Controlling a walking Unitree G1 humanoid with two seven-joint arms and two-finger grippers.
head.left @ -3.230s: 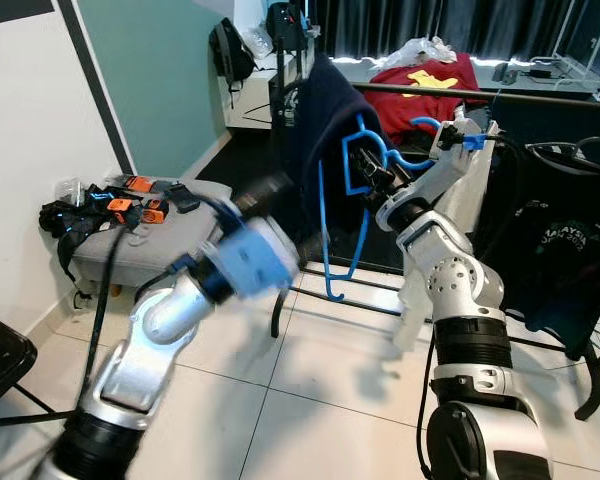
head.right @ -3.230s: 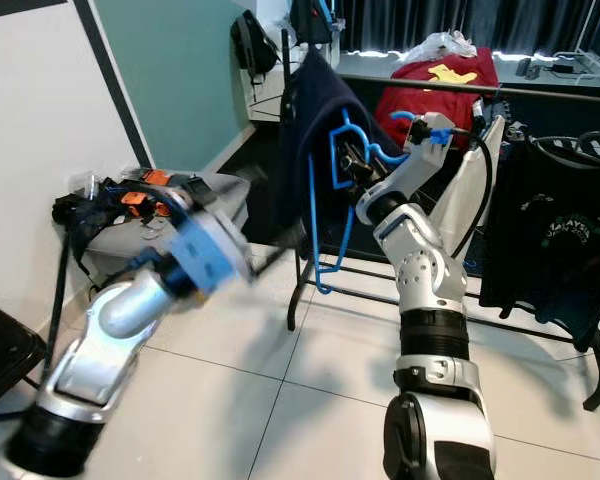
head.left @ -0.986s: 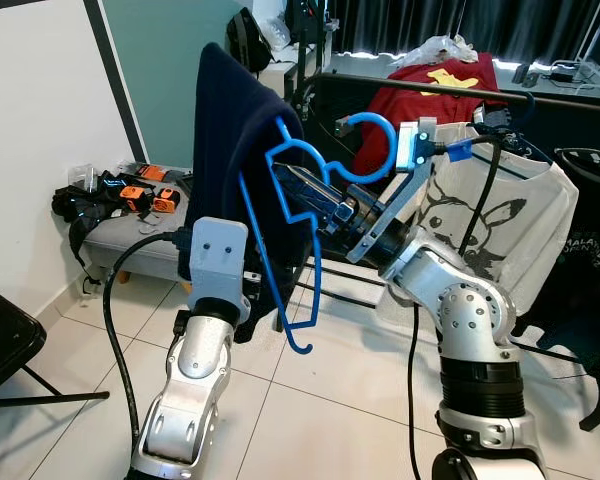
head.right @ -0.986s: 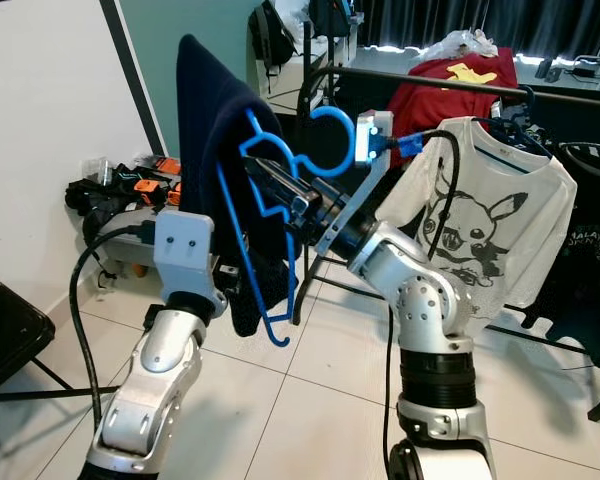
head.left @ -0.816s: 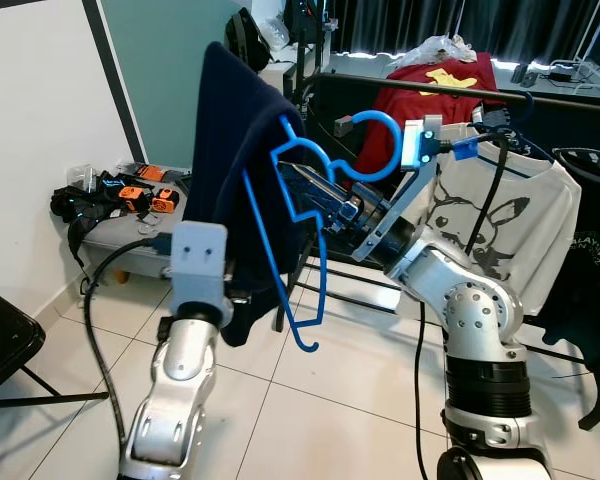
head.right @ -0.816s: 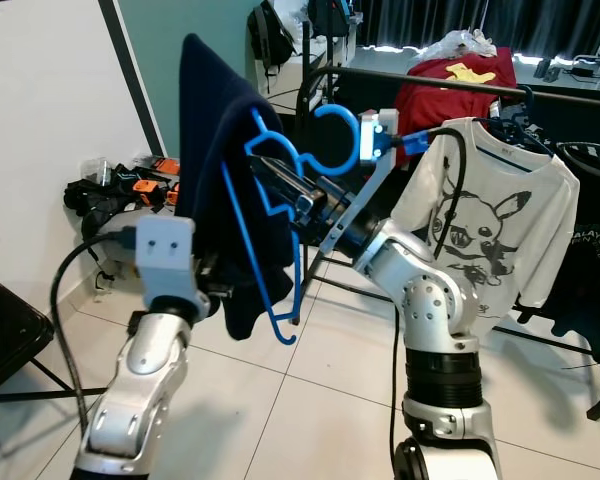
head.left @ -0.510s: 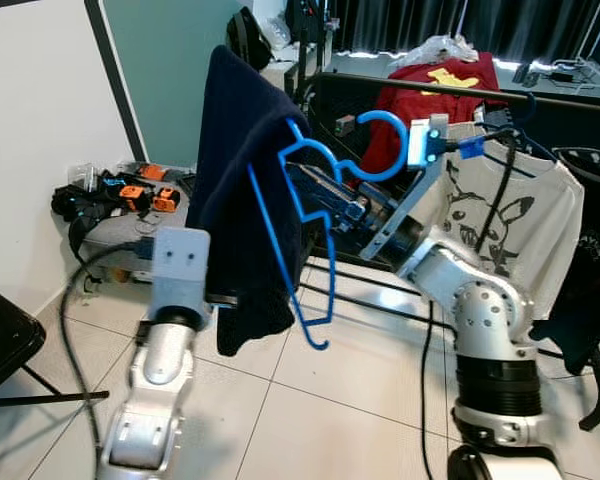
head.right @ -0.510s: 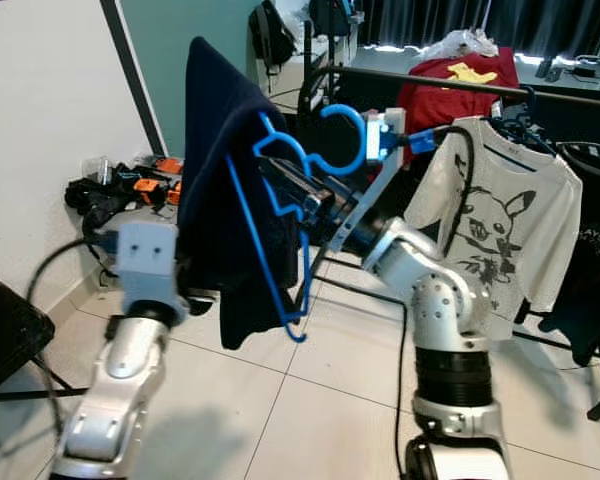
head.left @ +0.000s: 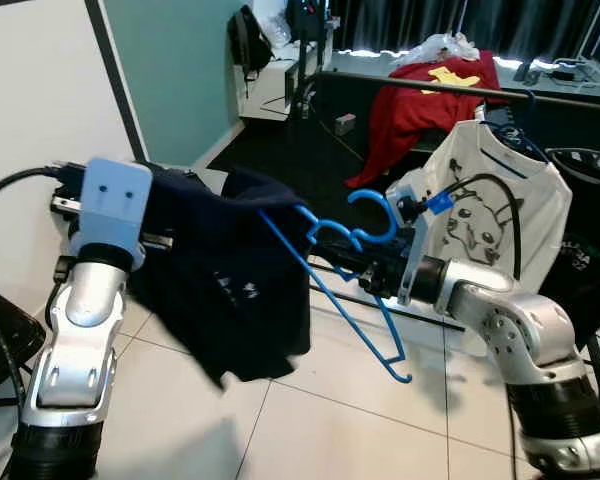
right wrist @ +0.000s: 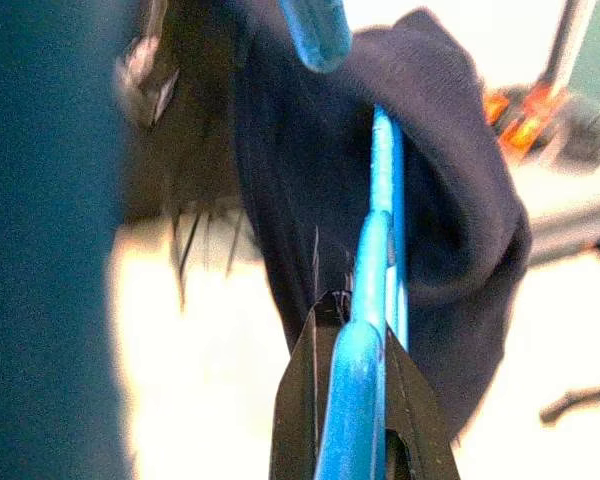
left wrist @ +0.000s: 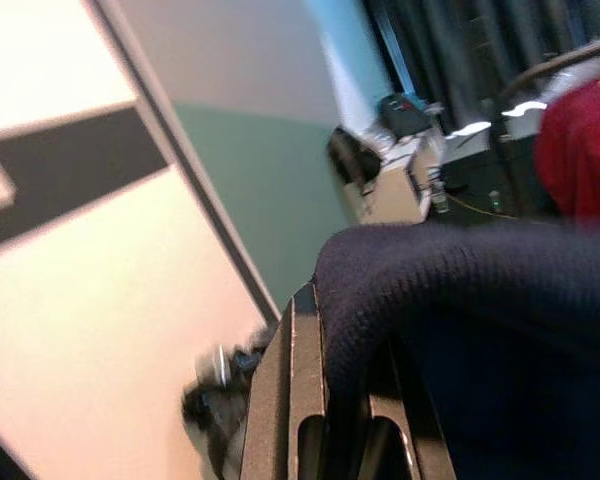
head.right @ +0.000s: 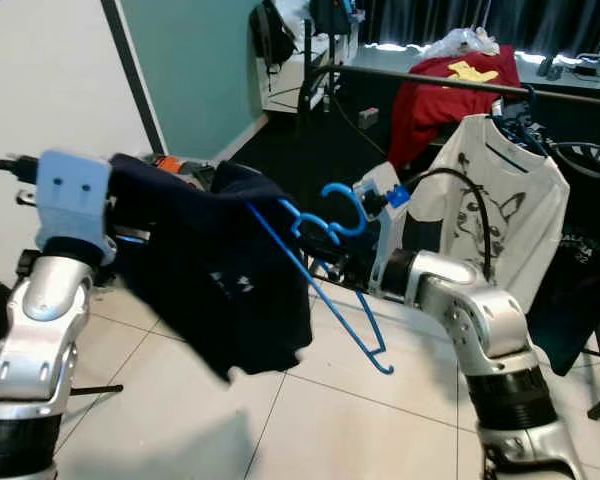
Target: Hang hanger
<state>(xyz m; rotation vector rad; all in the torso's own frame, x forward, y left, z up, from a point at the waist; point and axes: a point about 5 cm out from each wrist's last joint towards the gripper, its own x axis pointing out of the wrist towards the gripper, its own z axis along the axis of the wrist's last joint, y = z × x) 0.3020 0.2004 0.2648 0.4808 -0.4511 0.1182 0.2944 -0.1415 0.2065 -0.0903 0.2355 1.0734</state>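
Where eyes blur, right pincer apparently clamps hanger.

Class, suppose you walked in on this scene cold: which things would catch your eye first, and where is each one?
A dark navy garment hangs mid-air at the centre, bunched over the left gripper and draped on one arm of a bright blue hanger. The right gripper is clamped on that hanger. Behind, to the right, a white cartoon-print T-shirt hangs on a clothes rail.

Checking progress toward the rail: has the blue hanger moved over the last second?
Yes. The blue hanger, shut in the right gripper, has dropped from level with the clothes rail to well below it, turning more upright.
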